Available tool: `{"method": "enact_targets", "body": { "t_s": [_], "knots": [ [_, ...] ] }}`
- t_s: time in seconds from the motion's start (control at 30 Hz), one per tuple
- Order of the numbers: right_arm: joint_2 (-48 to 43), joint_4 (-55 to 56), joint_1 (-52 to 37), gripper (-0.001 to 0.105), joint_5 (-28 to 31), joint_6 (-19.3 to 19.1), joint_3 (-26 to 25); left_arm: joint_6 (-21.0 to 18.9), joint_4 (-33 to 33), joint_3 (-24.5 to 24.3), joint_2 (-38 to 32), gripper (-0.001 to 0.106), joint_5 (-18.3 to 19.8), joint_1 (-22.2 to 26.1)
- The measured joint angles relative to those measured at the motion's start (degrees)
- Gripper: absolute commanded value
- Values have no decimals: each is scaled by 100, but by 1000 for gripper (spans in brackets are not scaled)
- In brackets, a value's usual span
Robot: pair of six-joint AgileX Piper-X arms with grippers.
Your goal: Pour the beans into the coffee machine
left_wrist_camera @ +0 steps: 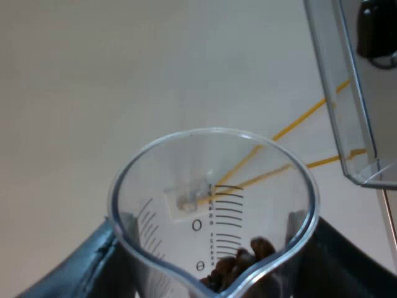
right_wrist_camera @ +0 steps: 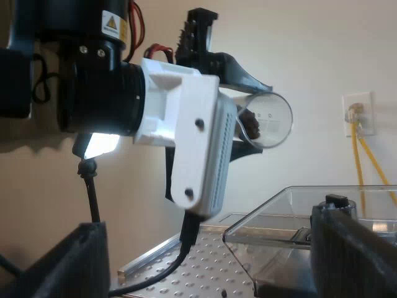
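Note:
My left gripper (left_wrist_camera: 214,276) is shut on the clear measuring glass (left_wrist_camera: 211,205), one dark finger on each side of it. Brown coffee beans (left_wrist_camera: 239,267) are heaped by the glass's pouring lip. The clear bean hopper (left_wrist_camera: 347,93) stands close beside the glass. In the right wrist view the left gripper (right_wrist_camera: 239,105) holds the glass (right_wrist_camera: 268,121) tipped nearly level, high above the open hopper (right_wrist_camera: 291,211), with the beans (right_wrist_camera: 248,121) inside. My right gripper (right_wrist_camera: 205,267) is open near the hopper, with nothing between its fingers (right_wrist_camera: 62,261).
The machine's perforated metal top (right_wrist_camera: 211,257) lies beside the hopper. A wall socket (right_wrist_camera: 358,115) with yellow cables (right_wrist_camera: 366,161) is on the pale wall behind. The same yellow cables (left_wrist_camera: 298,124) run behind the glass.

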Motion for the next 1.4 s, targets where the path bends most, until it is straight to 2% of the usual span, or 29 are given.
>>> {"method": "enact_targets", "body": {
  "t_s": [0.1, 0.2, 0.43, 0.67, 0.93, 1.2, 1.4],
  "knots": [
    [0, 0, 0, 68, 0, 0, 0, 585, 0, 42, 27, 39, 11, -39],
    [0, 0, 0, 68, 0, 0, 0, 987, -1, 42, 43, 39, 11, -53],
    [0, 0, 0, 68, 0, 0, 0, 1495, -1, 42, 43, 39, 29, -53],
    [0, 0, 0, 68, 0, 0, 0, 1634, -1, 42, 43, 39, 182, -53],
    [0, 10, 0, 68, 0, 0, 0, 2127, -1, 42, 43, 39, 223, -53],
    [0, 10, 0, 68, 0, 0, 0, 2211, -1, 42, 43, 39, 223, -53],
    [0, 10, 0, 68, 0, 0, 0, 2505, -1, 42, 43, 39, 325, -53]
  ]
}}
